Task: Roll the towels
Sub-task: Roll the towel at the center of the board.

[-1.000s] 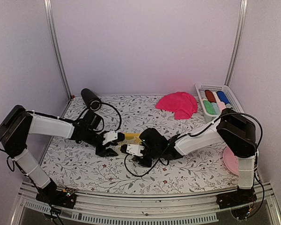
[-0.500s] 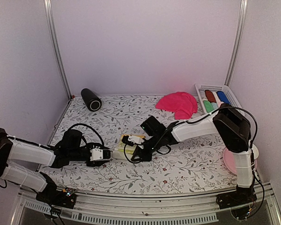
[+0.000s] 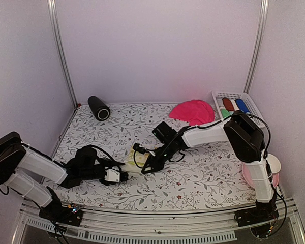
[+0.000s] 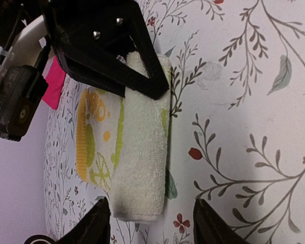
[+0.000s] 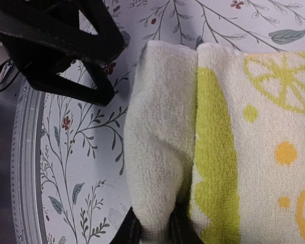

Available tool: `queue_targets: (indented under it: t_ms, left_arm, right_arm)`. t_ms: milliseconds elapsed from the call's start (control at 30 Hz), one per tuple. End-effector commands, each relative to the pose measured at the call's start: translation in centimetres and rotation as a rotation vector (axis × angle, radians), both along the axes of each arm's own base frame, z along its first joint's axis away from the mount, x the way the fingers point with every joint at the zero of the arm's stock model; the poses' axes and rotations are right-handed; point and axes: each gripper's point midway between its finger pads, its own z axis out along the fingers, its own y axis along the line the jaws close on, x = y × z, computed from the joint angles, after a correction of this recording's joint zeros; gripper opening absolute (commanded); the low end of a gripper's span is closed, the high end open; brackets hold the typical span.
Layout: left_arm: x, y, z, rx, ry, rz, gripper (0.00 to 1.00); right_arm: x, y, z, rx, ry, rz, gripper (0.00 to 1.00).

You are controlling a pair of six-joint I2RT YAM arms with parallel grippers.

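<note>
right wrist view | towel: cut off at right edge | right jaws: mostly cut off below

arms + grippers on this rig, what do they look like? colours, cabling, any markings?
Both match. The left arm and right arm have white link shells between black joint housings, and thin black cables loop loose near the wrists. The left gripper and right gripper have white bodies with black, triangular open-frame fingers. No readable markings.
</note>
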Motion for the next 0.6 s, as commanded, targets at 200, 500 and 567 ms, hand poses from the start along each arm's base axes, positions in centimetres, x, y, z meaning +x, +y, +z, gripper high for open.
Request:
queue_targets:
  t_ms: [200, 500, 567]
  left_arm:
    - [2.0, -0.9, -0.2, 0.031, -0.081, 0.047, 0.55]
    - [2.4, -1.0, -1.4, 0.064, -0.107, 0.065, 0.50]
    - [2.4, -1.1, -1.5, 0.070, -0.114, 0.067, 0.49]
  right_arm:
    - [-0.9, -1.3, -2.6, -0.076, 0.112, 0.001, 0.16]
    - [-1.2, -1.6, -2.9, -0.081, 0.124, 0.012, 0.16]
    - [-1.1, -1.6, -3.0, -0.083, 0.127, 0.010, 0.16]
